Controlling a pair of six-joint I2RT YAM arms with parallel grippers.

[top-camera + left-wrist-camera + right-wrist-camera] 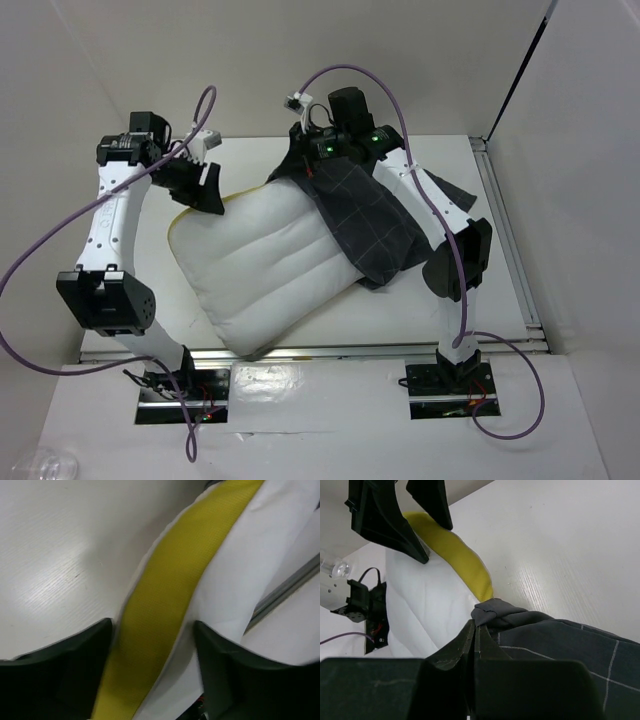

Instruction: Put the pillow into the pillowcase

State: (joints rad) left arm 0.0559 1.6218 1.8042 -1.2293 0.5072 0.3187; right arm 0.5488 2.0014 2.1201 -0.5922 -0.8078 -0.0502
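Left wrist view: the left gripper [150, 672] stands wide open astride the yellow band [170, 590] of the pillow [240, 555], not clamped on it. The right gripper [476, 630] is pinched closed on a bunched edge of the pillowcase [560, 645], which drapes over the pillow's far right end on the table [250, 165].

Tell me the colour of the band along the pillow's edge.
Yellow. The band shows best in the left wrist view.

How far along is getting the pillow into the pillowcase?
Early. Done: the pillowcase lies over one far corner of the pillow; whether that corner is inside, I cannot tell. In hand: right claw shut on the case's edge, left claw open astride the yellow band. Left: most of the pillow, bare.
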